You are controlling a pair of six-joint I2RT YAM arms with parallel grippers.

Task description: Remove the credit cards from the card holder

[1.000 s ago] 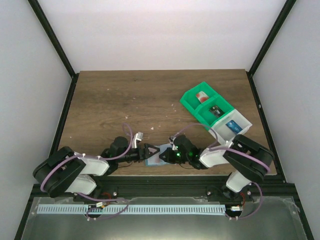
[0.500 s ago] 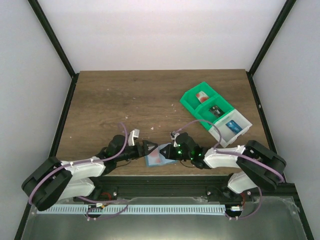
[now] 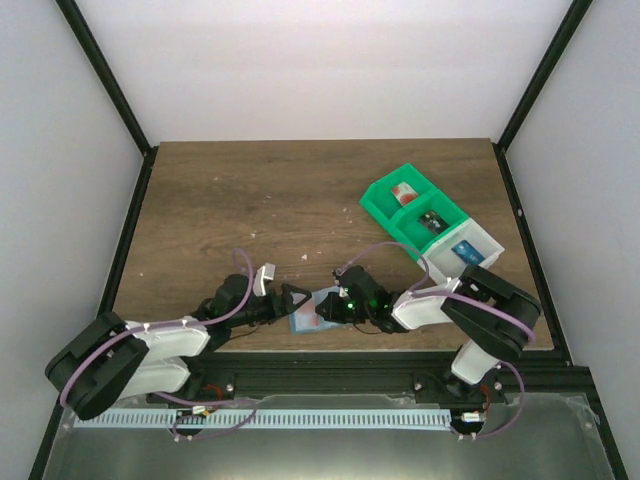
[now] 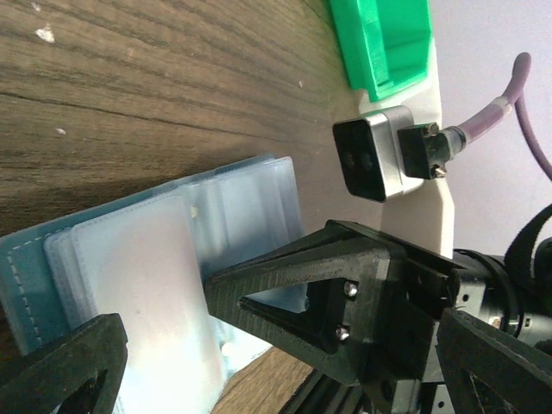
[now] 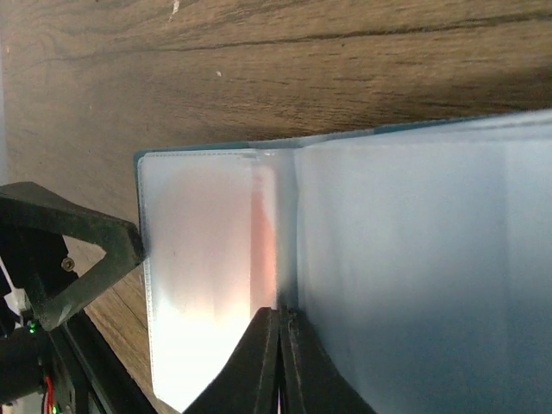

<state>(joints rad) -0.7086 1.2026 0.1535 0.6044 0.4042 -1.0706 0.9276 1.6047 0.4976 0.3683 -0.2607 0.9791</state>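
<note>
The light-blue card holder [image 3: 305, 318] lies open near the table's front edge, between my two grippers. In the left wrist view the card holder [image 4: 164, 259] shows its frosted sleeves, and my left gripper [image 4: 164, 341] stands open astride its near half. My right gripper [image 5: 280, 341] is shut, its tips pressed together at the holder's centre crease [image 5: 289, 224]. I cannot tell whether a thin sleeve is caught between them. A pinkish-red credit card [image 5: 261, 237] shows through the left sleeve, inside the holder. From above, the left gripper [image 3: 292, 298] and right gripper [image 3: 326, 308] almost meet.
A green bin [image 3: 392, 208] with a white end compartment [image 3: 478, 238] stands at the right, holding small cards. The black frame rail [image 3: 330, 370] runs just in front of the holder. The right arm's wrist camera [image 4: 371, 159] sits close to my left fingers.
The left arm drew back a little to the left and its gripper settled over the holder, staying open. The right gripper slid a little left onto the holder's crease, staying shut.
</note>
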